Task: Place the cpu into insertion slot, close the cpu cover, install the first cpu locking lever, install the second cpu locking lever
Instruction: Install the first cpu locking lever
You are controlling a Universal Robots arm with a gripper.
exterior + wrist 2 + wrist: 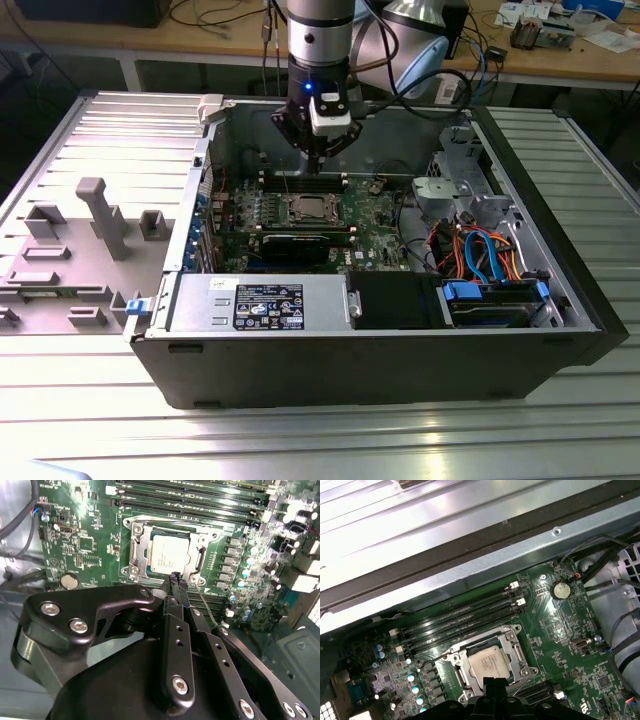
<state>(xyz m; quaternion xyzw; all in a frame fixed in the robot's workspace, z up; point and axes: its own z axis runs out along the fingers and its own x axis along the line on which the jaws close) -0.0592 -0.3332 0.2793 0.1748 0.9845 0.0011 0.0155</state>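
gripper (176,579) narrow, fingers together, nothing between them | cpu (169,554) seated in insertion slot (134,555), mid circuit board (90,545), just off the memory slots (190,500) | cpu cover (201,555) looks down over it | tips hover just beside the slot's edge, by a loose locking lever (208,609) (thin wire) | risk: tips slip off the springy lever and gouge the board

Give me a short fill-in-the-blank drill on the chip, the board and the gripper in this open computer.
1. The chip resting in the socket has a dull ____ top.
2. The circuit board around the socket is coloured ____.
3. In the exterior view the gripper hangs ____ the socket, inside the open case.

Missing words: silver; green; above.
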